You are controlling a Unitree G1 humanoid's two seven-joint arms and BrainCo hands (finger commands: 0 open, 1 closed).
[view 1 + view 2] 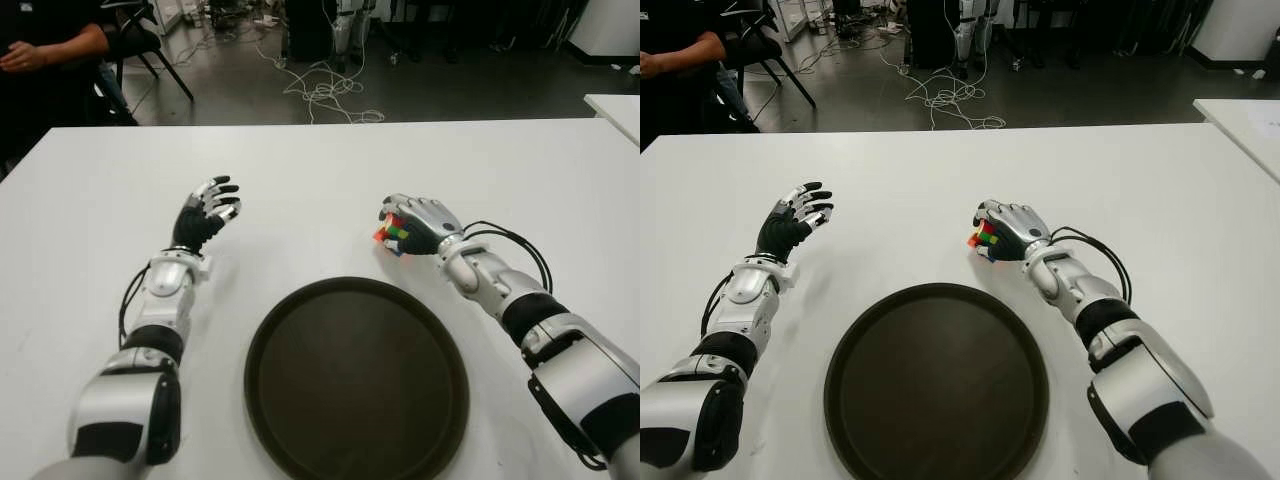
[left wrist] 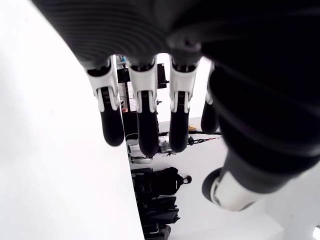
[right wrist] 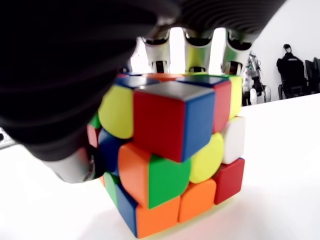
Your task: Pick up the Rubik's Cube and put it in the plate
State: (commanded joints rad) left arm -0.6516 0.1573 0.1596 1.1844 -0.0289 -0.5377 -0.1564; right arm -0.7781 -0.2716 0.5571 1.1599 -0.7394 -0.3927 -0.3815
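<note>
On the white counter (image 1: 330,190), we've got our right hand (image 1: 425,225) wrapped over the Rubik's Cube (image 1: 392,235), fingers (image 3: 200,47) draped across its top and grasping it. From the right wrist view the cube sits down on the counter, its lower edge touching the surface, with one layer twisted out of line. That puts the cube at about one o'clock from the dark round plate (image 1: 300,400), just beyond its rim and apart from it. Over at ten o'clock from the plate, our left hand (image 1: 205,215) is held palm sideways, fingers (image 2: 112,125) released and holding nothing. Far at eleven o'clock, past the counter's edge, a person's arm (image 1: 55,45) shows beside a black chair (image 1: 145,40).
</note>
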